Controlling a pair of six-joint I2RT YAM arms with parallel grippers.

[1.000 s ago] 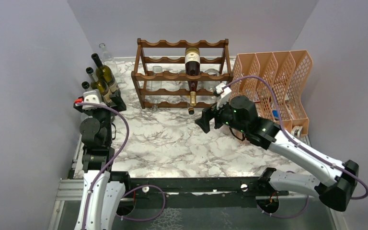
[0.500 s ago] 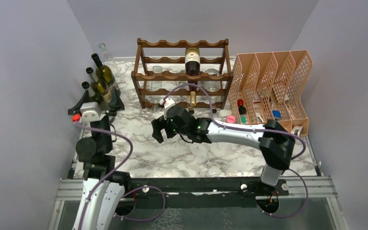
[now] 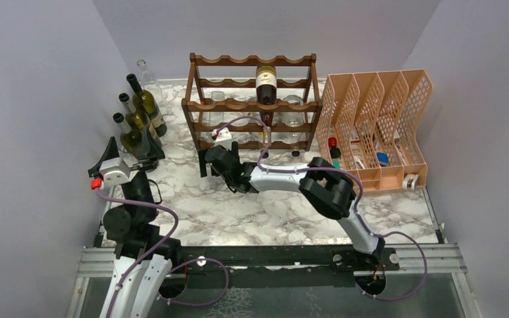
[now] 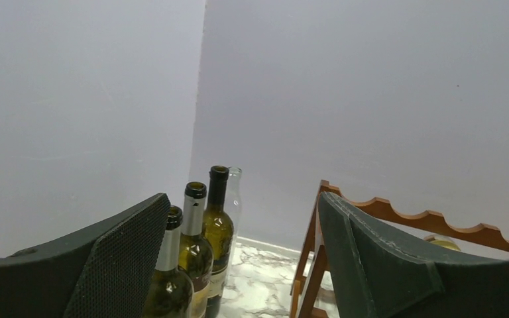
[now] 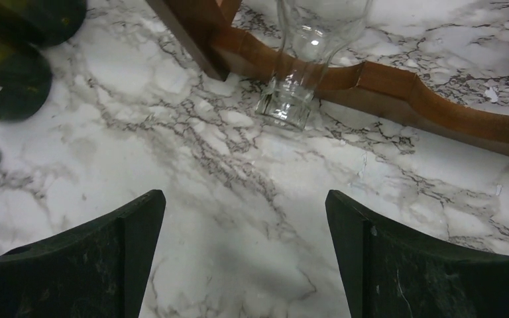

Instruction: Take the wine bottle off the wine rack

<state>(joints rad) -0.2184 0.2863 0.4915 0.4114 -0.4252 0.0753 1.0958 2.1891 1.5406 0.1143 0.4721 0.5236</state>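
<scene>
The dark brown wooden wine rack [image 3: 252, 104] stands at the back middle. A dark wine bottle with a white label [image 3: 266, 84] lies in its middle tier, third slot from the left, gold-capped neck pointing forward. Clear empty bottles lie in other slots. My right gripper [image 3: 205, 164] is open and empty, low over the table by the rack's lower-left front corner. In the right wrist view, my right gripper [image 5: 245, 252] faces a clear bottle's mouth [image 5: 290, 99] and the bottom rail [image 5: 384, 83]. My left gripper [image 3: 131, 147] is open and empty beside the standing bottles; the left wrist view of my left gripper [image 4: 242, 258] shows the rack's top rail [image 4: 397, 213].
Three green bottles [image 3: 139, 112] and one clear bottle [image 3: 147, 73] stand at the back left, also in the left wrist view [image 4: 195, 245]. An orange mesh file organizer [image 3: 378, 126] holding small items stands right of the rack. Grey walls close in three sides.
My right arm has swung left across the rack's front, from near the organizer to the rack's lower-left corner. My left gripper has drawn back slightly and tilted upward.
</scene>
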